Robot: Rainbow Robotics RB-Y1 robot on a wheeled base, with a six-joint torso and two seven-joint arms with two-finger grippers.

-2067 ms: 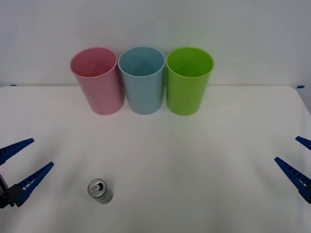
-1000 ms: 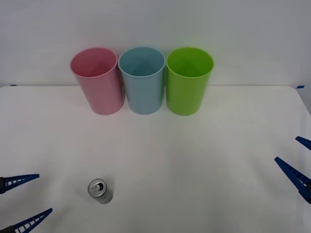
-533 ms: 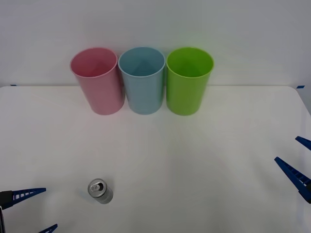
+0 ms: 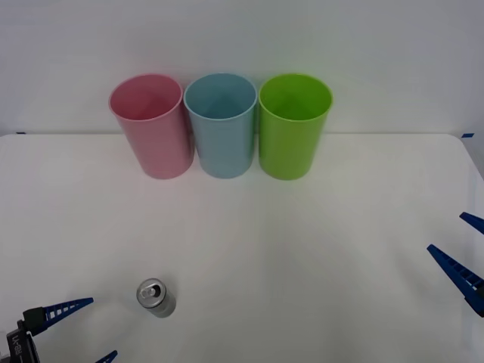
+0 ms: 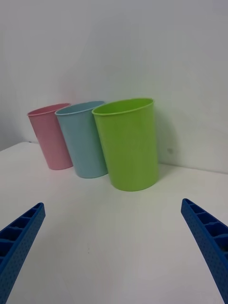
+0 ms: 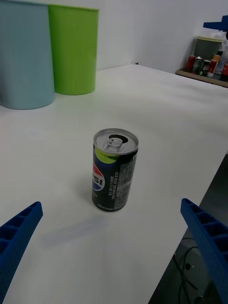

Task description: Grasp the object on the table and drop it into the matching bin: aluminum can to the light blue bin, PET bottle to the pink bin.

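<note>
White tabletop, with three bins lined up at its far edge.

Pink bin, light blue bin and lime green bin are set side by side. Left gripper is spread wide, gripping nothing, beside the upright aluminum can near the front-left edge. Right gripper is parked wide open at the right edge, bare table between.

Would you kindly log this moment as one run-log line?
left hand: open, beside can | aluminum can: upright on table | light blue bin: waiting | right hand: open, parked
</note>
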